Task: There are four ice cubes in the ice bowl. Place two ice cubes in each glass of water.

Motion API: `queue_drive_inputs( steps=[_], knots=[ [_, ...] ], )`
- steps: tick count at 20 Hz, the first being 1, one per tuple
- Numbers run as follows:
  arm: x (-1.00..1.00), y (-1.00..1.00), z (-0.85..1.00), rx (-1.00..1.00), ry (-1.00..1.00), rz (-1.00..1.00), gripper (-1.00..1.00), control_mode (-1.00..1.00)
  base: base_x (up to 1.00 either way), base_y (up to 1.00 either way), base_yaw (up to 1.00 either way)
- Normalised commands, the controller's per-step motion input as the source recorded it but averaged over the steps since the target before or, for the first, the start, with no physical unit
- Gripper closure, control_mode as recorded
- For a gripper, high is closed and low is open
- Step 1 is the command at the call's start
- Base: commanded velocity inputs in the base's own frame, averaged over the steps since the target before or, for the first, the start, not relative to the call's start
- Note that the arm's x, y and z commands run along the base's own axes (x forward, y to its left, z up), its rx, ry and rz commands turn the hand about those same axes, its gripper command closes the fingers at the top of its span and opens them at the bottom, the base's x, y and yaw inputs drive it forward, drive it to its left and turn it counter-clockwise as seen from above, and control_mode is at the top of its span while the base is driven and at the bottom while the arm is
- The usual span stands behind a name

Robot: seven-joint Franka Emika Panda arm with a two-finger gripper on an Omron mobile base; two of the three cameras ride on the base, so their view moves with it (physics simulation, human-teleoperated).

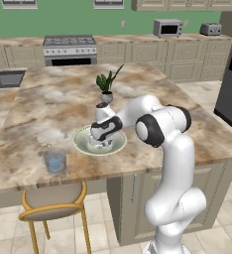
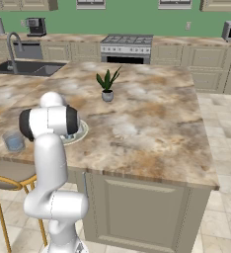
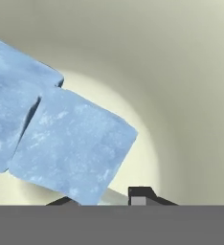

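The ice bowl (image 1: 80, 142) sits near the island's front edge, and my gripper (image 1: 101, 143) reaches down into it. In the hand view, two light-blue ice cubes lie side by side against the cream bowl wall (image 3: 181, 72). The nearer ice cube (image 3: 71, 148) has its lower corner between the fingertips (image 3: 141, 194), and my gripper (image 3: 102, 200) looks shut on it. The other ice cube (image 3: 8, 105) touches it on the left. One glass of water (image 1: 55, 162) stands left of the bowl by the counter edge. From the right base, the glass (image 2: 13, 141) and a strip of bowl rim (image 2: 83, 131) show beside my arm.
A small potted plant (image 1: 106, 85) stands on the island just behind the bowl. A stool with a yellow frame (image 1: 52, 201) is tucked below the counter edge under the glass. A sink (image 2: 28, 67) is set into the far left counter.
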Motion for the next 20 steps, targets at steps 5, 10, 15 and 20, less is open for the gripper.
queue_drive_inputs(
  steps=[5,10,15,20],
  knots=[
    [0.00,0.00,0.18,0.00,-0.04,0.00,1.00,-1.00,0.00,0.00,0.00],
    [0.00,0.01,0.46,0.00,-0.01,0.00,1.00,-1.00,0.00,0.00,0.00],
    [-0.04,0.11,0.51,0.00,0.01,0.00,1.00,-1.00,0.00,0.00,0.00],
    [-0.21,0.32,0.43,0.04,0.04,0.00,1.00,-1.00,0.00,0.00,0.00]
  ],
)
